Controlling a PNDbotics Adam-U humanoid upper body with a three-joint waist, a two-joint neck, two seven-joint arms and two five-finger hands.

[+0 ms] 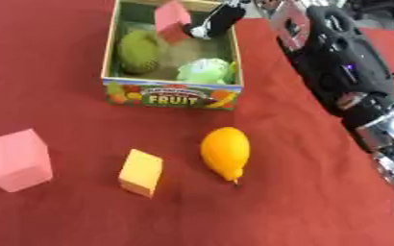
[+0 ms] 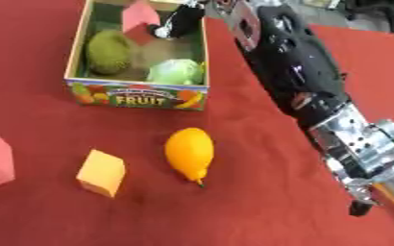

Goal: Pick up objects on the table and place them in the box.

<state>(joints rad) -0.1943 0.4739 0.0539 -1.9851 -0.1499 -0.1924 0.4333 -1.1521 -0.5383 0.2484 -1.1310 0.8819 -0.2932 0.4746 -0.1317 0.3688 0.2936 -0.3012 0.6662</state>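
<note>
The cardboard box (image 1: 172, 94) with FRUIT on its front stands at the far middle of the red cloth. Inside lie a dark green round fruit (image 1: 139, 52) and a pale green leafy vegetable (image 1: 206, 71). A pink block (image 1: 173, 20) hangs tilted over the box's far part. My right hand (image 1: 216, 20) reaches in from the right, its curled fingers meeting the block's right edge. In front of the box lie an orange lemon-shaped fruit (image 1: 226, 151), a yellow-orange block (image 1: 141, 172) and a larger pink cube (image 1: 17, 160). No left hand shows.
My right arm (image 2: 297, 81) runs along the right side, from the lower right corner up to the box. Red cloth (image 1: 57, 81) covers the table. Dark furniture shows past the far right edge.
</note>
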